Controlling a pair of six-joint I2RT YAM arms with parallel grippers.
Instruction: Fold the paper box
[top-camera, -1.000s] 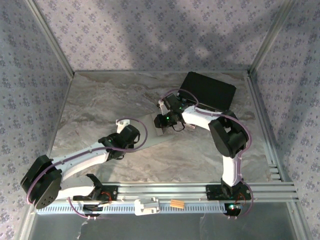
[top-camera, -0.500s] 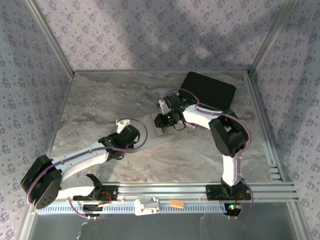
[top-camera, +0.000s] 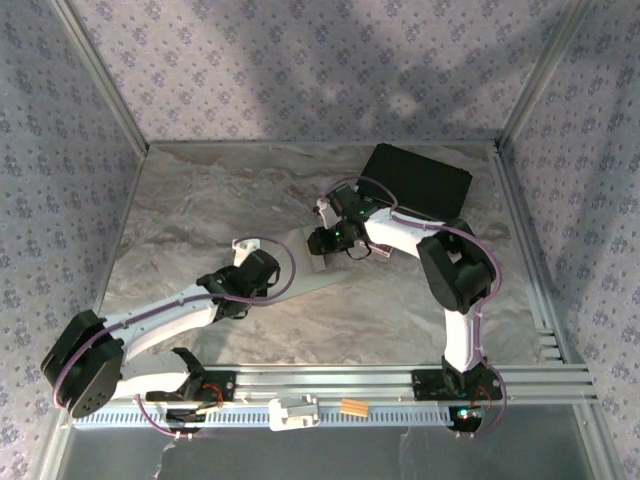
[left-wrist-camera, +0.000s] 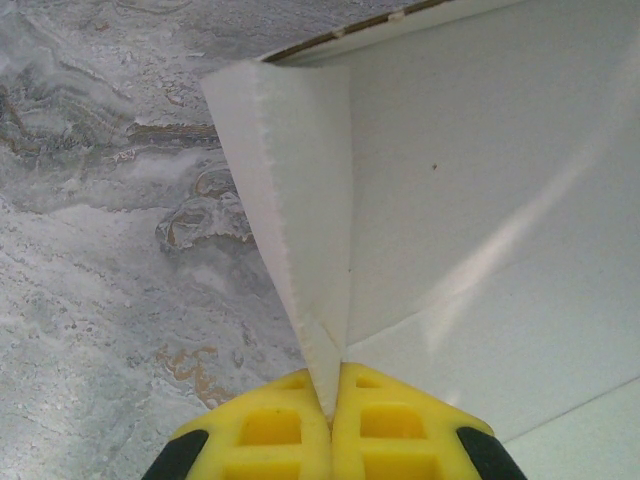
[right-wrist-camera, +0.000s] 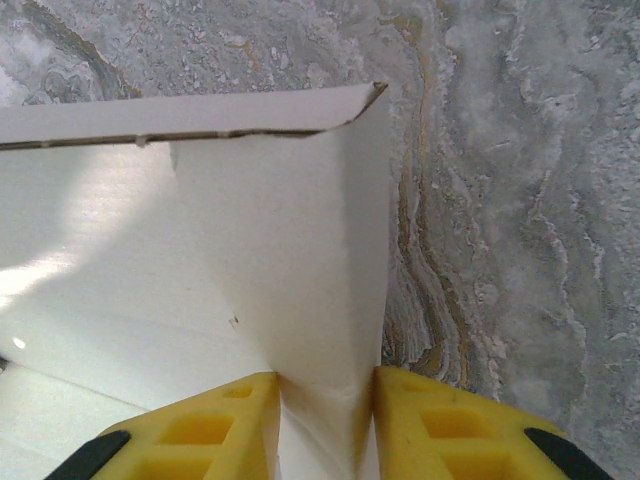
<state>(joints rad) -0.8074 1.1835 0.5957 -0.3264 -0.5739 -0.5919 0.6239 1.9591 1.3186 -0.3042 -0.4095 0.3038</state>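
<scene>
Top external: paper box (top-camera: 305, 270) has its long axis roughly left-right.

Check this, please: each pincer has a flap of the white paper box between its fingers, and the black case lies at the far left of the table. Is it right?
No. The top external view shows the black case at the far right of the table. Otherwise correct: the left pincer and the right pincer each have a flap of the paper box between their fingers.
</scene>
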